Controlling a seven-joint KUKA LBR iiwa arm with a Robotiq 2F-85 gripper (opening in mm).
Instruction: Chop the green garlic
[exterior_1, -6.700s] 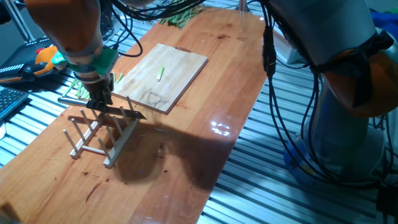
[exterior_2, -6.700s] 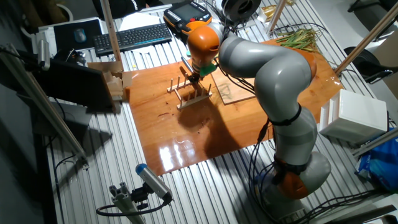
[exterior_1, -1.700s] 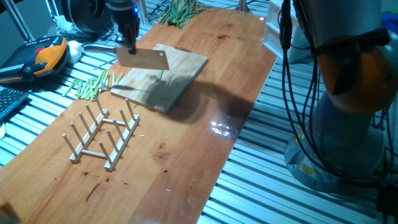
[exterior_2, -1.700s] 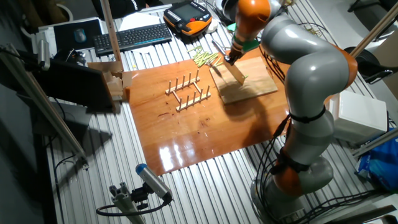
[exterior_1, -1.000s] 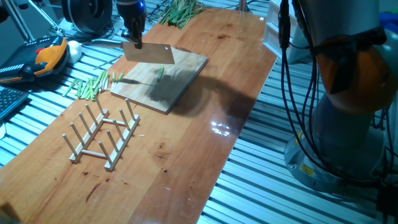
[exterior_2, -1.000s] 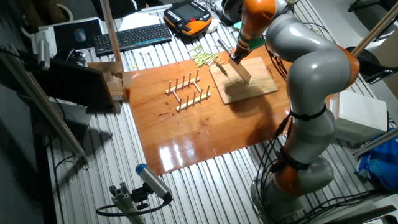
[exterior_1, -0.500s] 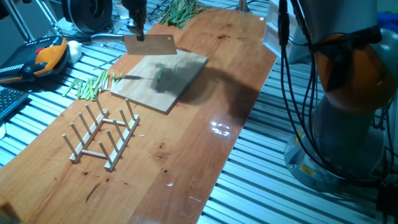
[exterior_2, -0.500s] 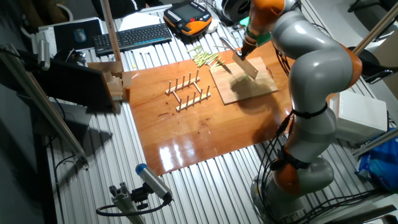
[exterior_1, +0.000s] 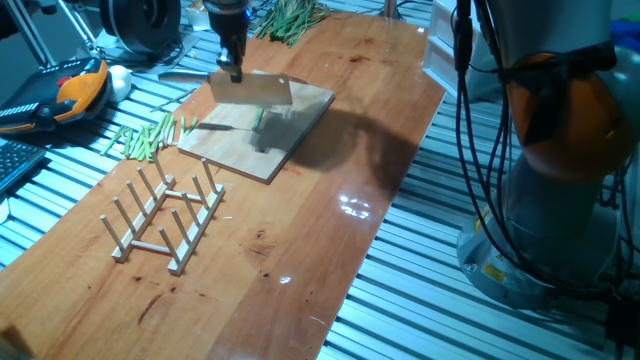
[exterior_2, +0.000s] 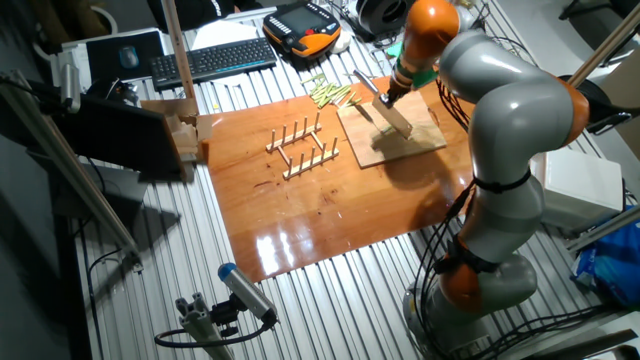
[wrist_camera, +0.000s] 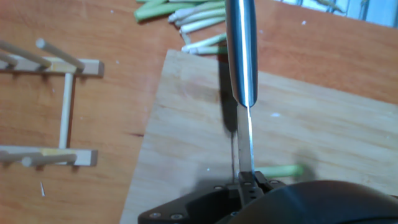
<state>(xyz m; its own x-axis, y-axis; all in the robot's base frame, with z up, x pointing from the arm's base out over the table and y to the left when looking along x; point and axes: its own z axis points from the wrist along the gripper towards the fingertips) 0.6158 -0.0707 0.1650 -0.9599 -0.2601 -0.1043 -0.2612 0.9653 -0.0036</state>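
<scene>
The green garlic (exterior_1: 258, 117) is one short pale-green stalk lying on the wooden cutting board (exterior_1: 290, 125). It also shows in the hand view (wrist_camera: 285, 170), partly hidden by the hand. My gripper (exterior_1: 233, 62) is shut on the top of a cleaver's blade, near the handle. The blade hangs just above the board, over the stalk. In the hand view the knife (wrist_camera: 241, 56) runs away from the gripper (wrist_camera: 249, 183), its edge down over the board (wrist_camera: 186, 118). In the other fixed view the gripper (exterior_2: 391, 88) holds the cleaver (exterior_2: 397, 115) over the board (exterior_2: 420, 140).
A heap of cut green sticks (exterior_1: 150, 137) lies left of the board and shows in the hand view (wrist_camera: 189, 17). A bunch of long dark-green stalks (exterior_1: 292, 16) lies at the far edge. A wooden peg rack (exterior_1: 165, 215) stands near the front left and shows in the hand view (wrist_camera: 62, 112).
My gripper has carried the cleaver from the peg rack to above the stalk, and a little higher. The stalk has not moved.
</scene>
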